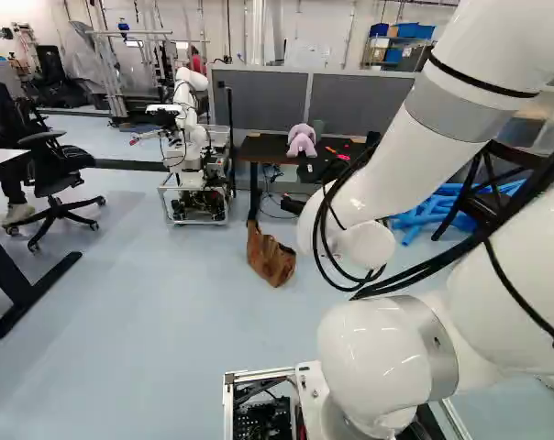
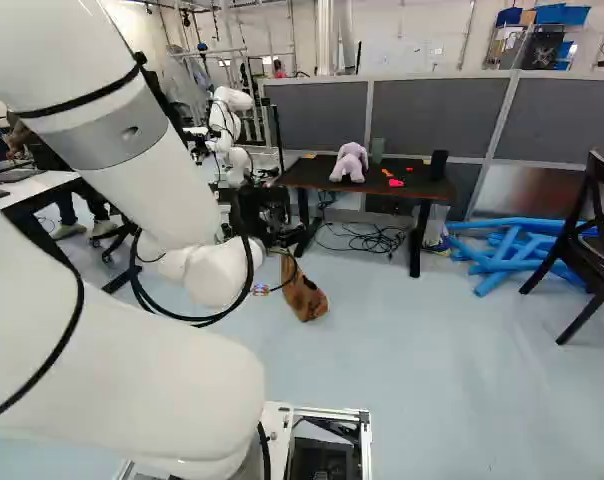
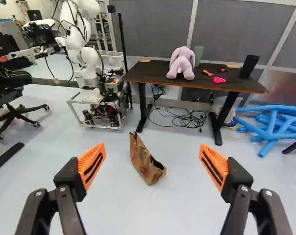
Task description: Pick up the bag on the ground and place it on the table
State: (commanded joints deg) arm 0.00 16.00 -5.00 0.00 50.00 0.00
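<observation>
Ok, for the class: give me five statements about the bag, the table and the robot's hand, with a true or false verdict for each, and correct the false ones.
1. The brown paper bag is on the pale floor. True.
2. The black hand with orange pads is gripping the bag. False: its fingers stand wide open, and the bag is ahead of them.
3. A lilac plush toy sits on the dark-topped table. True.
4. The bright blue tubes lie on the table. False: they are on the floor beside it.
5. Black cables lie under the table. True.
</observation>
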